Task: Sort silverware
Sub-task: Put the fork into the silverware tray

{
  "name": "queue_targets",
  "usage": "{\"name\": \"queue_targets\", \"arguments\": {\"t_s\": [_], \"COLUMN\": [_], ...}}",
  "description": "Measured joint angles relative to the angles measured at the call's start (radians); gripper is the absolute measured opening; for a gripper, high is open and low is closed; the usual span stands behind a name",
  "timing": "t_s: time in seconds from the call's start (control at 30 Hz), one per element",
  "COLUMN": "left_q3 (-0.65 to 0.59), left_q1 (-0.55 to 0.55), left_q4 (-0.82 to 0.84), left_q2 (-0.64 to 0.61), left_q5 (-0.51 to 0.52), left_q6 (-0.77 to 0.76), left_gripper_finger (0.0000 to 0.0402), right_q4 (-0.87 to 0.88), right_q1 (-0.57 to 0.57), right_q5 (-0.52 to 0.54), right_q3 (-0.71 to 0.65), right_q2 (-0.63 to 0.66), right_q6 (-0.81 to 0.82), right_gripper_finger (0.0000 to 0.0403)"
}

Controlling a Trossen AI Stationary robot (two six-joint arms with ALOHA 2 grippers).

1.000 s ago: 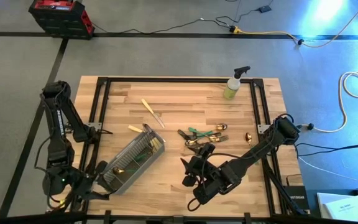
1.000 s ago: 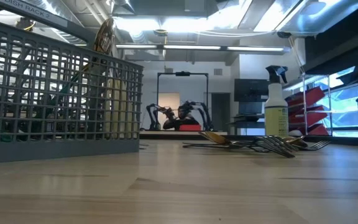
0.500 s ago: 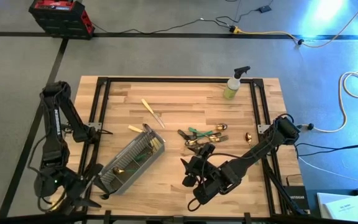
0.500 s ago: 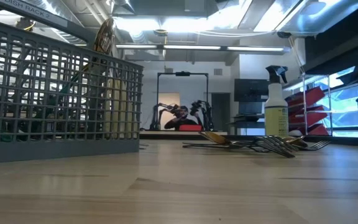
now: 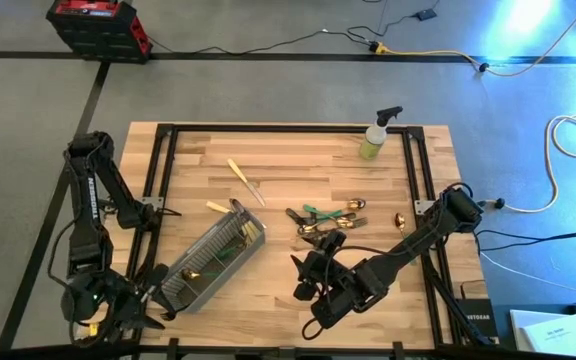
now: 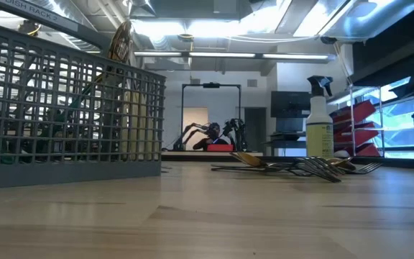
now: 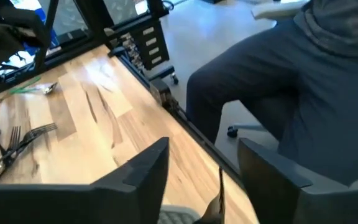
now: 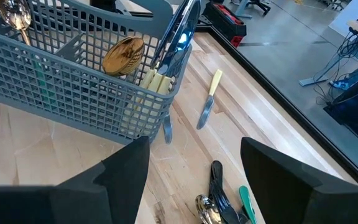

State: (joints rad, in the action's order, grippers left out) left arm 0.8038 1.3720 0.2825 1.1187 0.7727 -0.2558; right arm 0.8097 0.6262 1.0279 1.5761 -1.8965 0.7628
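The silverware lies in a loose pile (image 5: 328,220) right of the table's middle, gold heads and green or dark handles crossing; its forks show in the low view (image 6: 315,167) and the left wrist view (image 7: 11,143). Two cream-handled knives (image 5: 246,182) (image 5: 216,208) lie apart near the grey mesh caddy (image 5: 213,258), which holds several pieces (image 8: 160,68). A single gold piece (image 5: 400,218) lies by the right rail. My right gripper (image 5: 299,280) (image 8: 194,186) is open, just near of the table's middle, facing the caddy. My left gripper (image 5: 143,300) (image 7: 201,186) is open at the near left corner.
A yellow-green spray bottle (image 5: 378,135) (image 6: 319,126) stands at the far right. A black frame rail (image 5: 158,180) runs round the tabletop. A person in dark trousers (image 7: 303,81) sits close to the table's near edge. Bare wood lies between caddy and right gripper.
My left gripper has drawn back a little from the caddy's near end toward the table's near left corner. The right arm, the caddy and the silverware have kept still.
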Motion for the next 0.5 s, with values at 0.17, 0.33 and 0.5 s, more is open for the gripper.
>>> {"name": "queue_targets", "arguments": {"t_s": [0.17, 0.33, 0.5], "left_q3": [0.000, 0.000, 0.000], "left_q1": [0.000, 0.000, 0.000], "left_q4": [0.028, 0.029, 0.029], "left_q2": [0.000, 0.000, 0.000], "left_q5": [-0.038, -0.105, -0.125], "left_q6": [0.003, 0.010, 0.020], "left_gripper_finger": [0.0094, 0.0037, 0.0003], "right_q4": [0.000, 0.000, 0.000], "right_q1": [0.000, 0.000, 0.000], "right_q5": [0.000, 0.000, 0.000], "right_q3": [0.000, 0.000, 0.000], "right_q2": [0.000, 0.000, 0.000], "right_q6": [0.000, 0.000, 0.000], "right_gripper_finger": [0.0237, 0.0237, 0.0237]}}
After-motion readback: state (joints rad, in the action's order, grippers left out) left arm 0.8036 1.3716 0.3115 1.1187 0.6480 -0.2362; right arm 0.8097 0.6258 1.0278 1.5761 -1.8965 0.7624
